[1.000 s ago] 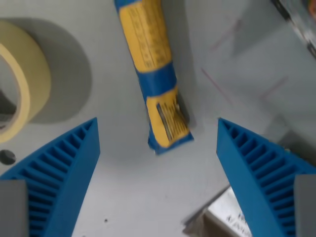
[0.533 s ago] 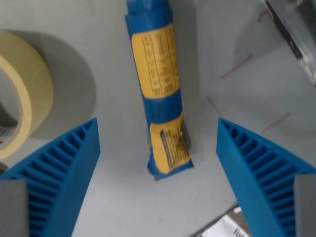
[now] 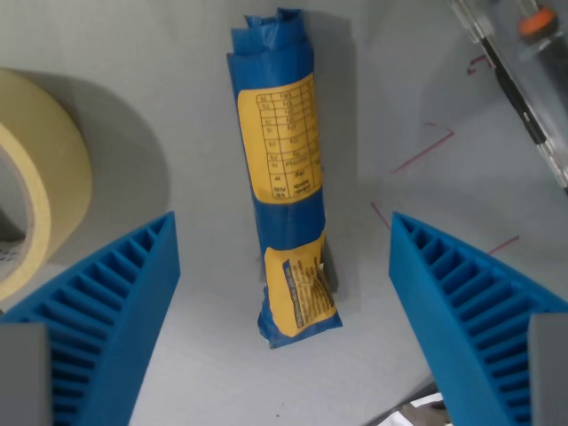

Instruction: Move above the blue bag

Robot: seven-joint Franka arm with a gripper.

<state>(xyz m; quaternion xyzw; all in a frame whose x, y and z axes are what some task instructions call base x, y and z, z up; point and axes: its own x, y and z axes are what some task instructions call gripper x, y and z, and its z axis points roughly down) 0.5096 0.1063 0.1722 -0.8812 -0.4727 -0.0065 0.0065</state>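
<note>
You had the fingers (image 3: 284,328) spread wide and holding nothing, so the rolled blue bag (image 3: 284,182) lay lengthwise on the worktop (image 3: 195,106) between them, clear of both. The masking tape roll (image 3: 35,195) sat beyond the left finger.

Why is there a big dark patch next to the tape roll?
In the wrist view, that is the tape roll's shadow on the gray table; the blue bag casts a thinner one to its right, and its label text looks slightly blurred.

Bag (image 3: 284,177) between fingers (image 3: 115,311) (tape (image 3: 35,169) leftward)
</note>
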